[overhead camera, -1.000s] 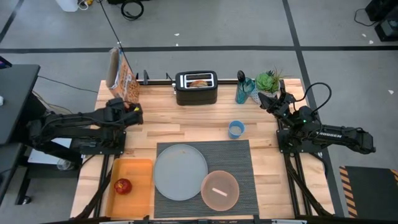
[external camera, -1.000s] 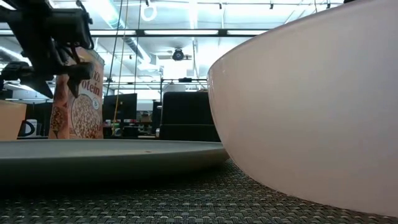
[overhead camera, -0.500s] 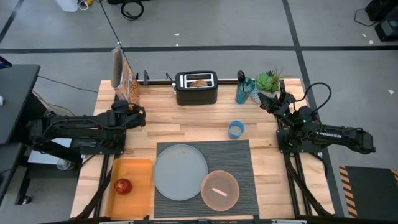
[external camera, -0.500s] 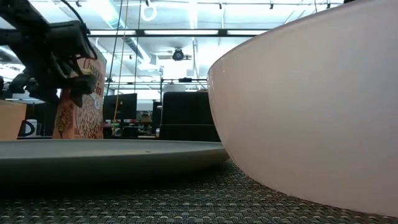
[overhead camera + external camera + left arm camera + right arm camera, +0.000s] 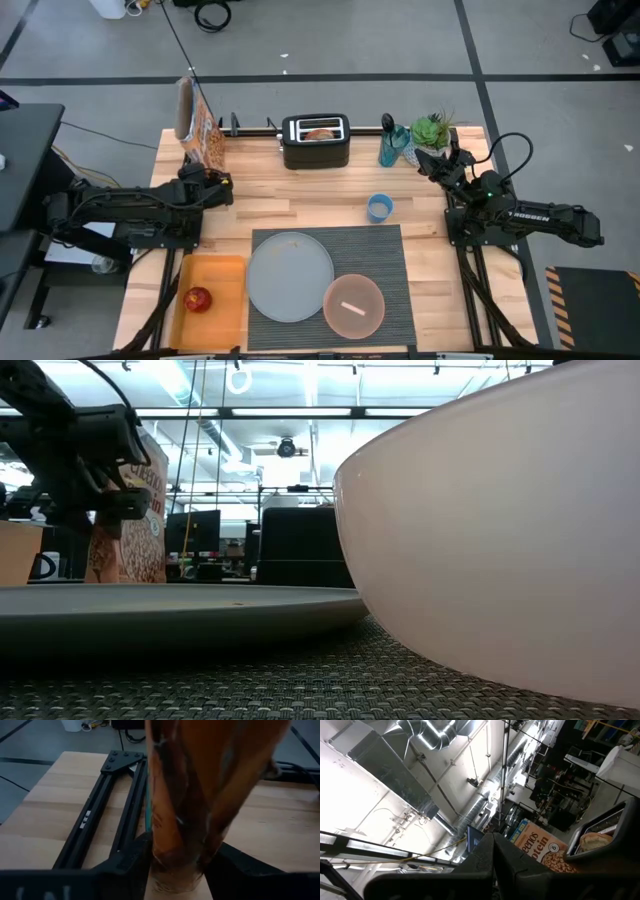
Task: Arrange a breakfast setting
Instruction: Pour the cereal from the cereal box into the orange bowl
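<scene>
- Two arms are showing at the counter [image 5: 300,205]; your left gripper [image 5: 205,180] is working at the back left, and your right gripper [image 5: 440,160] is waiting at the back right, near the potted plant [image 5: 430,128].
- Your left gripper is sitting at the side of the cereal box [image 5: 197,125]. The left wrist view is showing the box's lower part [image 5: 200,805] between the two dark fingers, so you are reading as clamped on it.
- The box is standing roughly upright by the counter's back left edge. Whether it is resting on the wood or lifted clear, I cannot tell.
- Your right gripper is pointing up at the ceiling; its fingers are appearing pressed together, holding nothing.
- Done so far, by my judgement: the placemat [image 5: 390,260] is lying at the front centre, the grey plate [image 5: 290,277] is sitting on its left part, and the bowl [image 5: 353,305] is sitting on its front right, just beside the plate. A pale item is lying inside the bowl; I cannot identify it.
- Left to do: no cereal is showing in the bowl. The apple [image 5: 198,298] is lying in the orange tray [image 5: 225,275], off the placemat. The bagel [image 5: 318,131] is sitting in the toaster [image 5: 315,142].
- A blue cup [image 5: 379,207] is standing just behind the placemat.
- Overall I am rating the setting as under half complete.
</scene>
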`<state>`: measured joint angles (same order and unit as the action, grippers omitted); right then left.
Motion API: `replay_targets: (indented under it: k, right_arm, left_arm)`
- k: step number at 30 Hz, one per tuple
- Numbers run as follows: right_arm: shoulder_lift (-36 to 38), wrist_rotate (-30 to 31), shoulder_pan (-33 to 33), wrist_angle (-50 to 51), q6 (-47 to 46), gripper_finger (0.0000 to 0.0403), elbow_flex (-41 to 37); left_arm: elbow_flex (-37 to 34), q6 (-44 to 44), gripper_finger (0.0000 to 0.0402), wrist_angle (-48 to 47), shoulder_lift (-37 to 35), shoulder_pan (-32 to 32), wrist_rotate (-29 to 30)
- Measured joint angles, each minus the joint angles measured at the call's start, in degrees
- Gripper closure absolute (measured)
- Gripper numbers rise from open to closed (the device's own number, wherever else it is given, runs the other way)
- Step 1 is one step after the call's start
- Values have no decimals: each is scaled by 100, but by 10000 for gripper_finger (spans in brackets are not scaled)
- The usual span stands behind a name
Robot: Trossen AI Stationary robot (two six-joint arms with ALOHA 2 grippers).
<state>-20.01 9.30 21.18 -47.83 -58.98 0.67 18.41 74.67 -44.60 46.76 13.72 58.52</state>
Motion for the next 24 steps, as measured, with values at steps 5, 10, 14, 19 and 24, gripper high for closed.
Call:
replay_targets:
  k: [5, 10, 14, 19, 24]
  right_arm:
    - [0, -39, -2, 0, -1, 393, 0]
    - [0, -39, -2, 0, -2, 393, 0]
    - [-2, -53, -2, 0, 0, 393, 0]
    - [-2, -57, -2, 0, 10, 393, 0]
    - [-2, -171, -2, 2, 20, 393, 0]
  left_arm:
    - [0, -33, 280, -31, -2, 0, 50]
    - [89, -33, 344, -238, -83, 0, 11]
    - [322, -31, 389, -767, -248, -2, -22]
    - [653, -28, 388, -1375, -563, -9, -39]
    - [1282, -218, 391, -1815, -950, -7, 10]
